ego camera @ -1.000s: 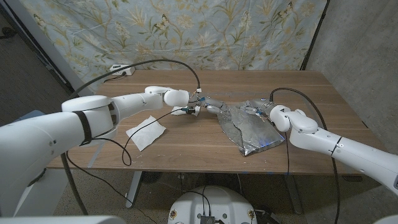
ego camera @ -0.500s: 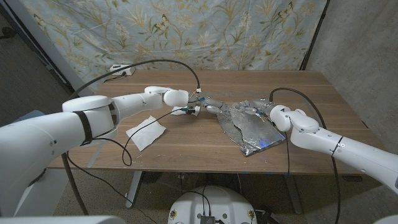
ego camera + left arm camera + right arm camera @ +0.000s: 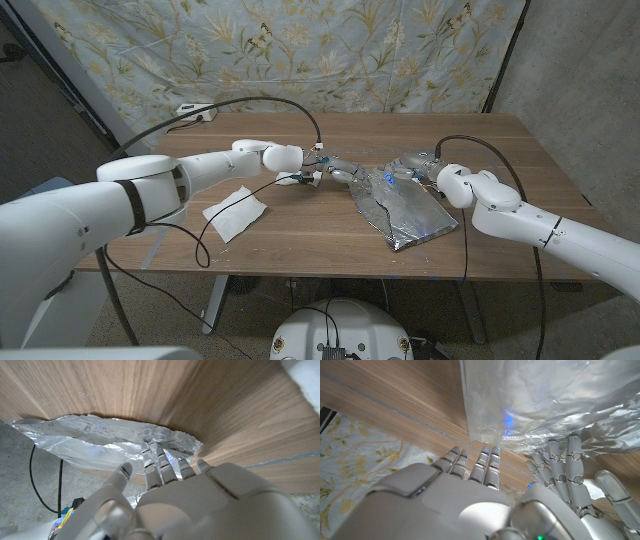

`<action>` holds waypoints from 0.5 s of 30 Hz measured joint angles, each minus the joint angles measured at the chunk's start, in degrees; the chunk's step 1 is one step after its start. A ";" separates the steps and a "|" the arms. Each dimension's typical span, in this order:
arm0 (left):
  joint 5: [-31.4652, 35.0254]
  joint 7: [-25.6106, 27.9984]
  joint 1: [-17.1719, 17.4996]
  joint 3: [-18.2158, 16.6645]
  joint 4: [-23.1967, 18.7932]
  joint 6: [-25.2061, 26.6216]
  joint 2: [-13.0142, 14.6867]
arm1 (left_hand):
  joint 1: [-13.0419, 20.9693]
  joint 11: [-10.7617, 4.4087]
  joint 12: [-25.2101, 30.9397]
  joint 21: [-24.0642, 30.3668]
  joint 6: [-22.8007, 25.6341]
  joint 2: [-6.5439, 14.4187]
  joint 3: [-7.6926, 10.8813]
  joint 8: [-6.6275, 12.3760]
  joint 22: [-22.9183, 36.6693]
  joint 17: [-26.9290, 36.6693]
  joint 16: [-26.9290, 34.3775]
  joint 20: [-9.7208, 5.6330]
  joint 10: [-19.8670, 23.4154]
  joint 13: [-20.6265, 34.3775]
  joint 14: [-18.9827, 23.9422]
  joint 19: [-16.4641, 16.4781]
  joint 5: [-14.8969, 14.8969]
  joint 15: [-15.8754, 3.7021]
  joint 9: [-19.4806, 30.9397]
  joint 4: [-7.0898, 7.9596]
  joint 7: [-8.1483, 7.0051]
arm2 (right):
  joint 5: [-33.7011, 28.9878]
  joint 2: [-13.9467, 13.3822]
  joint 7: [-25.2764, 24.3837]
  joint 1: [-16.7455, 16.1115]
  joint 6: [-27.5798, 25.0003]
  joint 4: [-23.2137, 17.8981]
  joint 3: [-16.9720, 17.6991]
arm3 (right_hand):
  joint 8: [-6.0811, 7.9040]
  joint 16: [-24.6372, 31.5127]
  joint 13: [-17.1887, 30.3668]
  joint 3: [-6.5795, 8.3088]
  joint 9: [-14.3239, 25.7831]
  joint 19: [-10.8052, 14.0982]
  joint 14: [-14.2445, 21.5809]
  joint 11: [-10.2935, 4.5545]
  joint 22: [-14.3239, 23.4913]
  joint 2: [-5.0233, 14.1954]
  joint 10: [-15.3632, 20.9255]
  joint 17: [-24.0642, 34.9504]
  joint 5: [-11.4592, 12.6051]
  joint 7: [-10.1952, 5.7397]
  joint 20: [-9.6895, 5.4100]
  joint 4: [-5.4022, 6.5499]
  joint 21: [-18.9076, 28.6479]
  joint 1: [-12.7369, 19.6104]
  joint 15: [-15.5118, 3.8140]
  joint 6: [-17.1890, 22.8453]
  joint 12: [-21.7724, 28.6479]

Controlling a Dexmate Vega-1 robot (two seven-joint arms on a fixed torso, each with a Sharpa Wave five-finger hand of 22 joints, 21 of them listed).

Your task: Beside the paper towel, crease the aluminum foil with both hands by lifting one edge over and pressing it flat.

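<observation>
Floral cloth hangs behind the brown wooden table [image 3: 300, 225], where a crinkled silver aluminum foil sheet [image 3: 405, 210] lies right of centre in the head view, well apart from the white folded paper towel [image 3: 236, 212] at centre left. The robot's left hand [image 3: 342, 170] touches the foil's upper left edge, fingers extended. The right hand [image 3: 412, 164] sits at the foil's top edge with fingers apart; neither hand grips it
</observation>
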 measured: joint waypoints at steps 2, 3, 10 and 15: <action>-0.04 0.00 0.02 0.00 -0.22 0.19 0.12 | 0.00 0.00 0.00 0.00 0.00 0.00 0.00 0.00 0.00 0.00 0.00 0.00 0.00 -0.01 0.00 0.00 0.00 0.00 0.00 0.00 0.00 | 0.00 -0.67 0.03 -0.58 -0.61 -1.14 0.47 | 0.00 0.00 0.00 0.00 0.00 -0.02 0.00 0.00 0.00 0.00 0.00 0.00 0.00 0.00 0.02 0.00 0.00 0.00 0.00 0.00 0.00; -0.04 0.00 0.03 0.00 -0.28 0.21 0.16 | 0.00 0.00 0.00 0.00 0.00 0.00 0.00 0.00 0.00 0.00 0.00 0.00 0.00 0.00 0.00 0.00 0.00 0.00 0.00 0.00 0.00 | 0.00 -0.67 0.04 -0.58 -0.84 -1.14 0.47 | 0.00 0.00 0.00 0.00 0.00 -0.12 0.00 0.00 0.00 0.00 0.00 0.00 0.00 0.00 0.12 0.00 0.00 0.00 0.00 0.00 0.00; -0.11 0.00 0.05 0.00 -0.64 0.52 0.32 | 0.00 0.00 0.00 0.00 0.00 0.00 0.00 0.00 0.00 0.00 0.00 0.00 0.00 0.07 0.00 0.00 0.00 0.00 0.00 0.00 0.00 | 0.00 -2.52 0.27 -2.34 -3.07 -4.38 1.53 | 0.00 0.00 0.00 -0.08 0.00 -0.51 0.00 0.00 0.00 0.00 0.00 0.01 0.22 0.01 0.51 -0.55 0.00 0.00 0.00 0.00 0.00; -0.11 0.00 0.05 0.00 -0.87 0.66 0.40 | 0.00 0.00 0.00 0.00 0.00 0.00 0.00 0.00 0.00 0.00 0.00 0.00 0.00 0.07 0.00 0.00 0.00 0.00 0.00 0.00 0.00 | 0.00 -3.82 0.40 -3.71 -4.70 -6.61 2.25 | 0.00 0.00 0.00 -0.08 0.00 -0.51 0.00 0.00 0.00 0.00 0.00 -0.22 0.22 0.01 0.51 -0.55 0.00 0.00 0.00 0.00 0.00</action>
